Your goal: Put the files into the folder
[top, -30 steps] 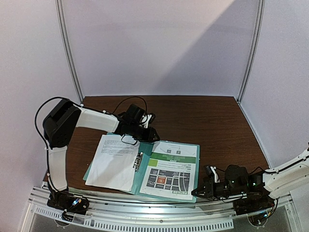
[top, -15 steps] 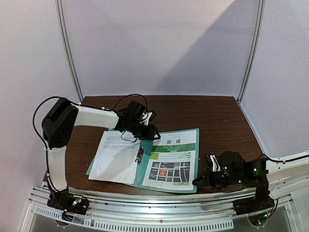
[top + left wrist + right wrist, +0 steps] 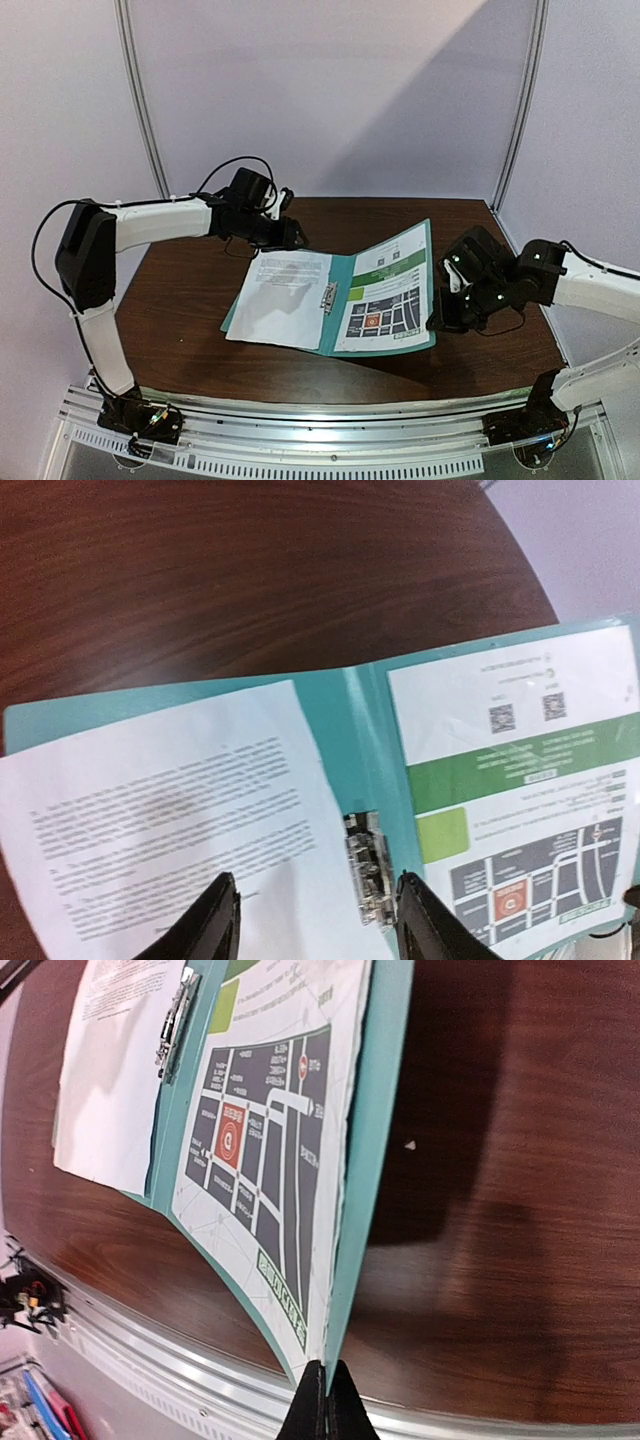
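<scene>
The teal folder [image 3: 343, 292] lies open on the table. The white text sheet [image 3: 285, 295] lies on its left half, next to the metal clip [image 3: 327, 297] at the spine. My right gripper [image 3: 436, 322] is shut on the near corner of the right cover [image 3: 365, 1160], together with the colourful sheet [image 3: 270, 1140], and holds that half tilted up off the table. My left gripper [image 3: 293, 238] is open and empty, hovering over the folder's far left edge. In the left wrist view its jaws [image 3: 315, 905] frame the text sheet [image 3: 170, 820] and the clip [image 3: 368, 880].
The dark wooden table [image 3: 190, 320] ends at an aluminium rail [image 3: 320, 440] along the near edge. Pale walls and two poles enclose the back and sides. The raised cover casts a shadow on the table [image 3: 470, 1210] to its right.
My right gripper has risen and moved farther in, lifting the folder's right cover with the colourful sheet. The folder has slid right and back. My left gripper has pulled back towards the far edge.
</scene>
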Available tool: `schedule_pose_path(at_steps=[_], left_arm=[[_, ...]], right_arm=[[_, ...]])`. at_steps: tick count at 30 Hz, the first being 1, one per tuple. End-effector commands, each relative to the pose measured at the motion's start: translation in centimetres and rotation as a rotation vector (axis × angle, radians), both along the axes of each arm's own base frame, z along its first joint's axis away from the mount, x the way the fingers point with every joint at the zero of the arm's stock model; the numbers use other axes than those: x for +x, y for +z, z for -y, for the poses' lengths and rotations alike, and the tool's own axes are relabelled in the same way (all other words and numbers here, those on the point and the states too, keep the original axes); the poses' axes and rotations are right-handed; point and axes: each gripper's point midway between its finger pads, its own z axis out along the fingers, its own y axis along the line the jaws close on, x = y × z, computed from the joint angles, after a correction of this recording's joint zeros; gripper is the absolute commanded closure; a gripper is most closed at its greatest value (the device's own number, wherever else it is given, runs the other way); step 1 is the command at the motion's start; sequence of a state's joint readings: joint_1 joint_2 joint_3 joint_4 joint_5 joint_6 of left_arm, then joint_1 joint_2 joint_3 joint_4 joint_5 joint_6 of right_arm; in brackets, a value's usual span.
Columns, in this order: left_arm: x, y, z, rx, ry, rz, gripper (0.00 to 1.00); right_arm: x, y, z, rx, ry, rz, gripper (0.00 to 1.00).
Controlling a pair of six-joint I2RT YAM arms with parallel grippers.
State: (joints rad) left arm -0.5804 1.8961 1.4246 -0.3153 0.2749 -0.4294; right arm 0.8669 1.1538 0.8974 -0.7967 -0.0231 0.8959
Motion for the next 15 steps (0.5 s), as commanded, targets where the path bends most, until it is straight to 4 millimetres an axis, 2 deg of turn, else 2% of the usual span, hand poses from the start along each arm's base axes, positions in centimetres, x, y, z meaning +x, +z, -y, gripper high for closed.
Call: schedule_pose_path(at_steps=[1,7,11,15], left_arm=[[0.5,-1.4,-5.3,0.129,0.097,-0.018,0.47],[-0.4,-4.4,-9.4,0.238,0.186,-0.073,0.49],[-1.8,-6.0,-10.6,0.269,0.211,-0.096,0.49],[-3.0,-7.5,-10.9,0.260,0.204,-0.120,0.51]], right_arm=[[0.0,1.5,3.7,-0.256,0.066,-0.020,1.00],[2.5,4.9,5.6,-0.437,0.053,0.036,1.00],[4.2,6.9,6.5,-0.543,0.037,0.076,1.00],[5.7,8.6,5.9,-0.559,0.044,0.108,1.00]])
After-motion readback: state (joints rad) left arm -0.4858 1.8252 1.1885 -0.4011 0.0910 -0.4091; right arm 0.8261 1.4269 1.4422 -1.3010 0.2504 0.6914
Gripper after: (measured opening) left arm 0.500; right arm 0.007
